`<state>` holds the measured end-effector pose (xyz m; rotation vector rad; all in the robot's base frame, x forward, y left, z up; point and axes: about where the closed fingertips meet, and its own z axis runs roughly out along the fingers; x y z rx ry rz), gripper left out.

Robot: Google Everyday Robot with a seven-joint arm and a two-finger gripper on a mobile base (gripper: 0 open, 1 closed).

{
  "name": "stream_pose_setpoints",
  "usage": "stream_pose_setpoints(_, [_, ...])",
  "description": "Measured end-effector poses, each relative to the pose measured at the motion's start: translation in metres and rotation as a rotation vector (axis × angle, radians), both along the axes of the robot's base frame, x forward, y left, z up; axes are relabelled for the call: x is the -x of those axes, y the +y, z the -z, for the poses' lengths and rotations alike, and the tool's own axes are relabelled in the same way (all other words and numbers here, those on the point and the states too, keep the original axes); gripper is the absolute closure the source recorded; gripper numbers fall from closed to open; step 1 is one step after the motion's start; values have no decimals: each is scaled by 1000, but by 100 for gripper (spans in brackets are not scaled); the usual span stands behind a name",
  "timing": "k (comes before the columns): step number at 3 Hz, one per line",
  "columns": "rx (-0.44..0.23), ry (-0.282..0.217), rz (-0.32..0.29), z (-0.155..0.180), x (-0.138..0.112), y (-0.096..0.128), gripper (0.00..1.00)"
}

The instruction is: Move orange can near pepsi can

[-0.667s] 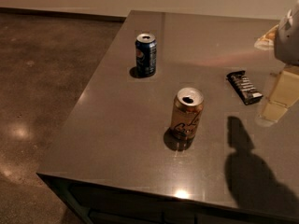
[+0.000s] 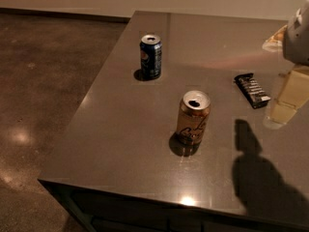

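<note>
The orange can stands upright in the middle of the grey table, its top opened. The pepsi can, dark blue, stands upright farther back and to the left, well apart from the orange can. My gripper hangs at the right edge of the view, above the table and to the right of the orange can, touching neither can. Its shadow falls on the table at the front right.
A dark snack bar lies on the table between the orange can and the gripper. The table's left edge drops to a brown polished floor. A pale object shows at the far right.
</note>
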<state>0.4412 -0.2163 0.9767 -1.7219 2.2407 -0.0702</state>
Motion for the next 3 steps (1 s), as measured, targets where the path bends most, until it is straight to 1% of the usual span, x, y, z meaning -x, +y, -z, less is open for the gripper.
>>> stream_pose_setpoints(1, [-69,33,-4,11,-3,12,0])
stream_pose_setpoints(2, [-153,46,-5,28,-1,30,0])
stream_pose_setpoints(3, [-258,29,-9,44,4,53,0])
